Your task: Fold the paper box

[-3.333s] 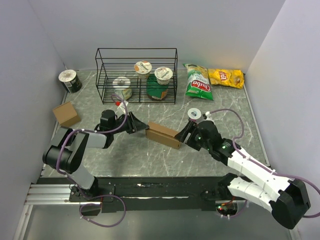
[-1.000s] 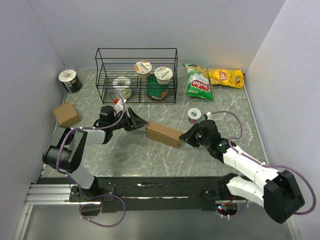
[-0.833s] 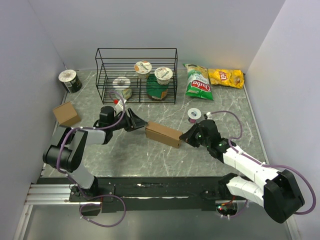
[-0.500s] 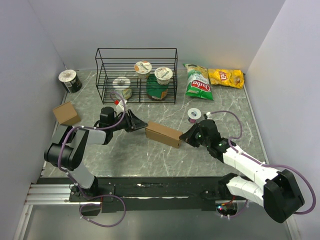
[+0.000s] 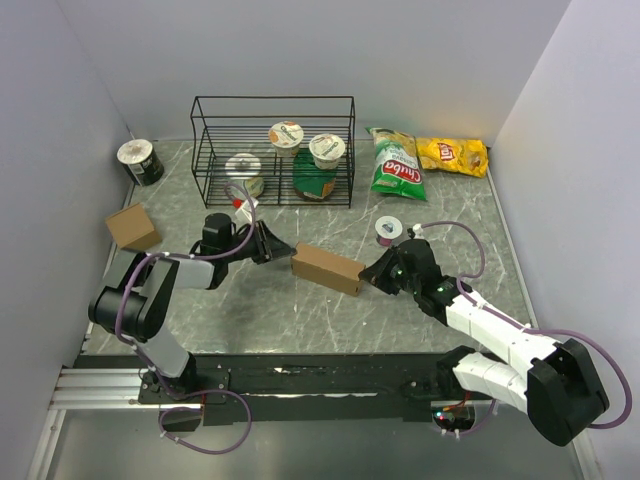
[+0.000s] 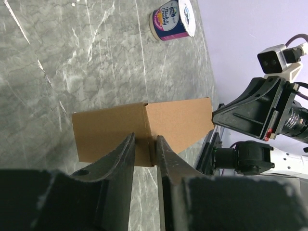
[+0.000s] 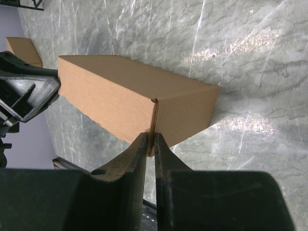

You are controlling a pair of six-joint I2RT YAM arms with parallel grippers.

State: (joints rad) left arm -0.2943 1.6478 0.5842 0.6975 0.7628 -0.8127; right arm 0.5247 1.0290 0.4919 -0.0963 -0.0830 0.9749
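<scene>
Find the paper box (image 5: pixel 326 270) in the middle of the grey marbled table (image 5: pixel 300 320), already closed up into an oblong carton, with its long axis slanting from far-left to near-right, straight along the line between the two arms. Meet the left gripper (image 5: pixel 277 248) at the far-left end and the right gripper (image 5: pixel 370 274) at the near-right end, each pointing lengthwise into the carton, neither clearly nearer than the other. From the left wrist, see the fingers (image 6: pixel 120 159) set narrow, with only a slit between them, aimed at the upright corner edge of the end face; cannot tell whether pinching cardboard or merely resting against it. From the right wrist, see the fingers (image 7: pixel 137 154) almost together, apparently nipping the thin seam edge at the corner of the opposite end. Judge the folding all but done, with only tucking or pressing of end flaps likely left. Expect any coming push to act along the long axis, so keep both ends braced to avoid skidding the carton sideways toward the small cup (image 5: pixel 388 230) just beyond.
</scene>
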